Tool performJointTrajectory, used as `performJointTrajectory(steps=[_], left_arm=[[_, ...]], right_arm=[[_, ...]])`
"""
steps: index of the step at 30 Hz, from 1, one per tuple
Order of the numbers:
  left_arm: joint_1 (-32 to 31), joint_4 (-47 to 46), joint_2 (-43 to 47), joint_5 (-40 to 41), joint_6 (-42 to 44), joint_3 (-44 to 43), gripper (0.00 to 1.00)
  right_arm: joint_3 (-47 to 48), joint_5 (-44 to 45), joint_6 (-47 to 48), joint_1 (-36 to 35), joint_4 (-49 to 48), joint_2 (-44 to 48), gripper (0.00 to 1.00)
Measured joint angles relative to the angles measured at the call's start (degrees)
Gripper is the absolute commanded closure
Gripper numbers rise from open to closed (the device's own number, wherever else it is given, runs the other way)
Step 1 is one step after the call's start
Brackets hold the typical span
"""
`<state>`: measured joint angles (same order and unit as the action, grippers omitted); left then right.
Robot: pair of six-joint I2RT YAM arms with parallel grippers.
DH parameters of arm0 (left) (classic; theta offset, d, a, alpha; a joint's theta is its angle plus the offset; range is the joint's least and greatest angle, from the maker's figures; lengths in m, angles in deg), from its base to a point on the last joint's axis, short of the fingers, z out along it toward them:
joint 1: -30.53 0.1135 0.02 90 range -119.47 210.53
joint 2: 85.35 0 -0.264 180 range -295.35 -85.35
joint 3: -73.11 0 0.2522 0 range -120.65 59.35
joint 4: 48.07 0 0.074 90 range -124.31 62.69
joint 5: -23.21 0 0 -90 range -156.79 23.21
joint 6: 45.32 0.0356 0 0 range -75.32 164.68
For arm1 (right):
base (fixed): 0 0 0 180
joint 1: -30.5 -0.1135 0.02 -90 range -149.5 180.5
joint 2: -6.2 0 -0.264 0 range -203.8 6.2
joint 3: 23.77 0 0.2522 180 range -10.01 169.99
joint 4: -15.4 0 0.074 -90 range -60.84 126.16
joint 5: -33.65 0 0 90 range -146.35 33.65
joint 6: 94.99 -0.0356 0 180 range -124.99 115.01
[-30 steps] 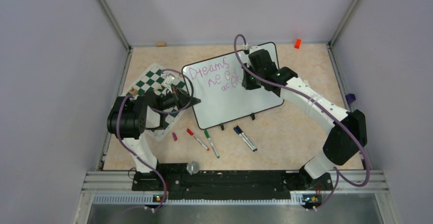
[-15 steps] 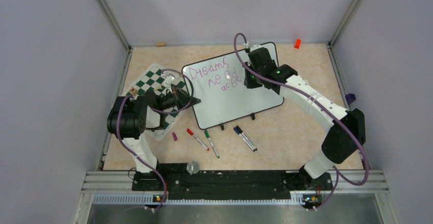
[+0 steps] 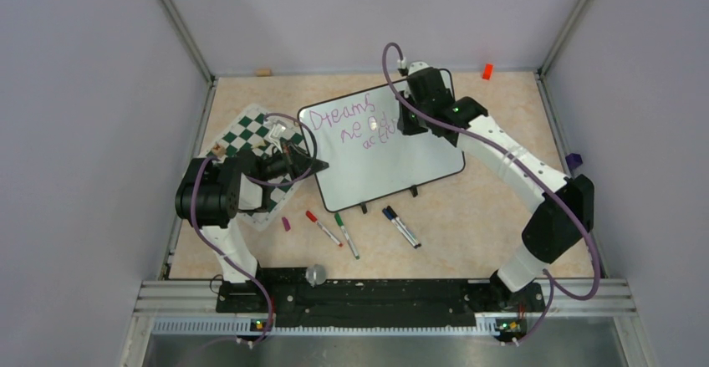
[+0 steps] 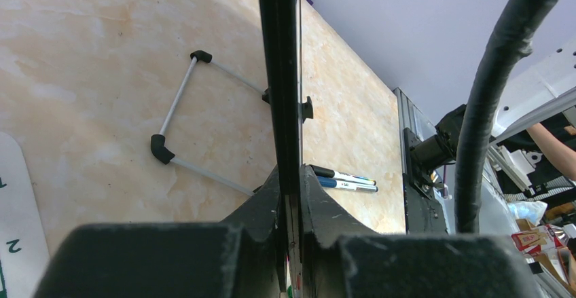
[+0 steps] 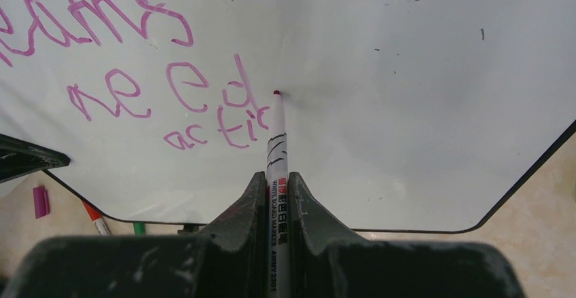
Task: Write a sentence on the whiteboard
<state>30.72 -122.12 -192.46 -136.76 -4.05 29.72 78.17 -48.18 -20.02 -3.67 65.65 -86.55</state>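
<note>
The whiteboard (image 3: 418, 154) lies tilted mid-table, its black-framed edge (image 4: 278, 74) running up the left wrist view. My left gripper (image 3: 316, 166) is shut on the board's left edge, fingers (image 4: 319, 210) pressed to both sides of the frame. The sentence (image 3: 351, 126) is purple-pink lettering in three slanted lines, "Dreams" on top, also seen as the lettering (image 5: 136, 87) on the board face (image 5: 407, 108). My right gripper (image 5: 277, 189) is shut on a white marker (image 5: 277, 155). Its reddish tip appears to touch the board just right of the second line's "d".
A green-and-white chess mat (image 3: 251, 145) lies under the left arm. In front of the board lie a red marker (image 3: 322, 227), a green marker (image 3: 345, 233), two dark-capped markers (image 3: 401, 226) and a purple cap (image 3: 286, 224). An orange object (image 3: 487, 71) sits at the far edge.
My right wrist has shifted toward the far edge, carrying the marker tip up from the third line to the end of the second. The left arm and the board are unmoved.
</note>
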Motion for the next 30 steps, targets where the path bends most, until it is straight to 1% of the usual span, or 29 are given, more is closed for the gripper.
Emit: performJointTrajectory(steps=[13, 22, 30], left_arm=[[0.0, 0.1, 0.0, 0.0, -0.2, 0.0, 1.0], [0.0, 0.0, 0.0, 0.0, 0.0, 0.0, 1.0], [0.0, 0.0, 0.0, 0.0, 0.0, 0.0, 1.0]], right_arm=[[-2.6, -3.3, -1.3, 0.2, -1.3, 0.8, 1.0], [-3.0, -3.3, -1.7, 0.3, -1.3, 1.6, 1.0], [-4.5, -2.2, -1.7, 2.3, -1.3, 3.5, 1.0]])
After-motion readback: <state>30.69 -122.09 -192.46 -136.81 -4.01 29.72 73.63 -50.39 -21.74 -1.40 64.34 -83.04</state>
